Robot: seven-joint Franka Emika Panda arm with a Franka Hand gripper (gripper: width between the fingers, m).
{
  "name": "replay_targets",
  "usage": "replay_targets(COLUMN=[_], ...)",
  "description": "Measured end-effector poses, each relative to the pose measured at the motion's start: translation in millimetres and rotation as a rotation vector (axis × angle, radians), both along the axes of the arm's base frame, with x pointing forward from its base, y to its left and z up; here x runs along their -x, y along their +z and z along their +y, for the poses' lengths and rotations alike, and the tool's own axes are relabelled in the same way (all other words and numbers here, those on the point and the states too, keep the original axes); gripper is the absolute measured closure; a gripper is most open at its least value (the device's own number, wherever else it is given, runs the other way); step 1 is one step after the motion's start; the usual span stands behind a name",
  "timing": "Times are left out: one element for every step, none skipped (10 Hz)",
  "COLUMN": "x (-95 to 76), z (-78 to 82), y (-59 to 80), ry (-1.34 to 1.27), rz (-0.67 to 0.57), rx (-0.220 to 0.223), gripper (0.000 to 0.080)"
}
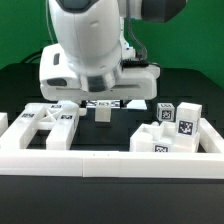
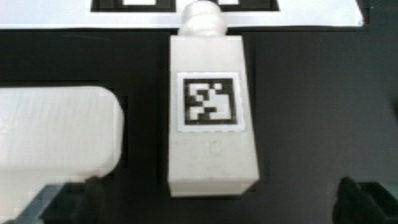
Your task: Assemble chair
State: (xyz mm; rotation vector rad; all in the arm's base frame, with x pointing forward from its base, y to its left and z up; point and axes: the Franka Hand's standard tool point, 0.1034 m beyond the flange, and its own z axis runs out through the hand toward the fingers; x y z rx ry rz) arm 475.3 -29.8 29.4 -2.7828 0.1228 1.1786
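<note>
Gripper [image 2: 205,205] is wide open and holds nothing, jaws clear of both sides of the leg post [image 2: 210,110]. The post lies flat on the black table [image 2: 311,120]. One long edge faces bare table, the other has a white part [image 2: 54,130] near it. The marker board [image 2: 178,8] is at its peg end.

Black table [image 1: 110,196] with X-braced frame [image 1: 47,124], post leg [image 2: 210,110] (tag upward), marker board [image 2: 306,11]
</note>
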Motion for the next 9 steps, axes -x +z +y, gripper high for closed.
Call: replay_targets(x=[-1.9,0.2,3.3,7.1,9.3,12.8,13.9,19.5,20.5], z=[0.9,1.9,2.4,5.2,7.0,6.2,5.4,6.1,6.4], y=[-4.5,-7.1,-11.3,-14.3,-15.1,-13.9,-13.7,-13.4,-17.1], ry=[-0.005,-0.014,-0.016,-0.013,-0.011,-0.014,-0.015,-0.015,-0.012], rz=[-0.006,0.002,0.012,0.020,0.026,0.046,0.051,0.100,0.129], rx=[0.012,0.021,0.022,0.019,0.017,0.013,0.012,0.004,0.002], gripper=[0.0151,0.0151,0.0151,0.0151,0.0151,0.0151,0.0151,0.0151,0.0151])
